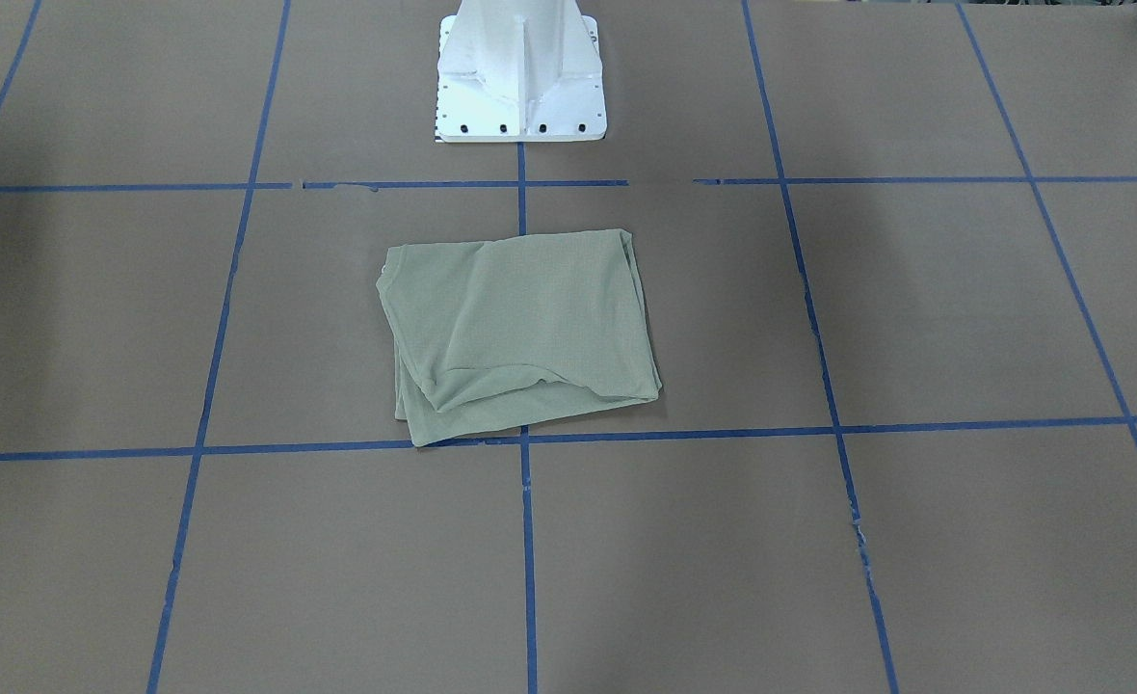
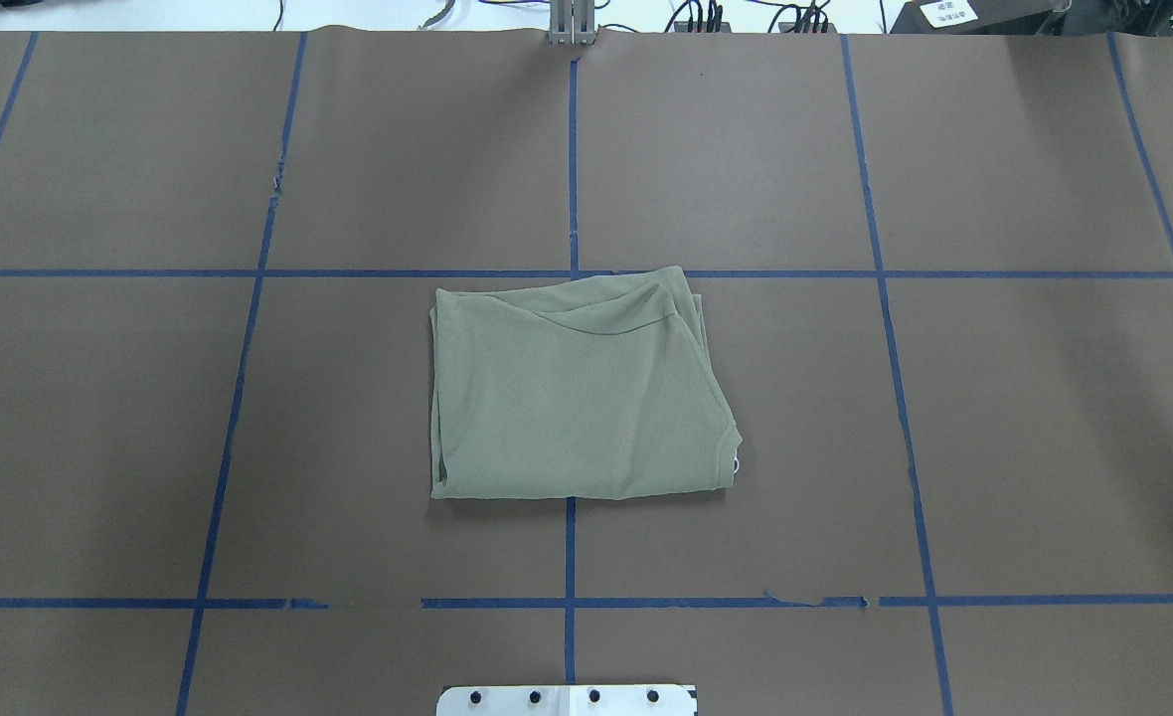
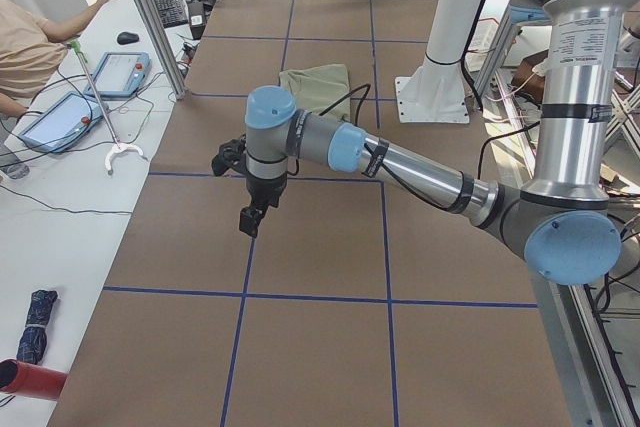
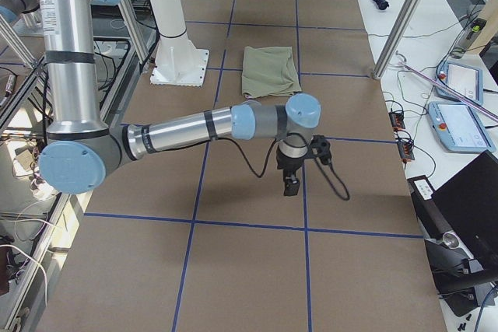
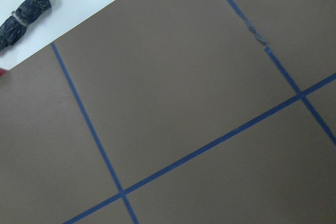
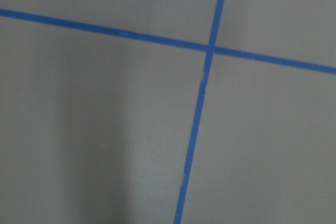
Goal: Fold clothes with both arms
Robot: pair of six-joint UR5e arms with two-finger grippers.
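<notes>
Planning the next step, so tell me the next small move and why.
Probably just pull the left gripper and right gripper back toward rest. They hang over the bare table near opposite ends, well apart from the shirt, which lies as a compact folded rectangle, so little folding seems left.

Taped table (image 1: 915, 308), white pedestal (image 1: 518, 87) (umbrella (image 5: 23, 17), perhaps)

- I can read no words or numbers anywhere.
- The printed label (image 3: 578, 42) on my left arm (image 3: 420, 175) is too small to read.
- The white sticker (image 2: 947, 12) on a black box (image 2: 994, 16) is blurred.
</notes>
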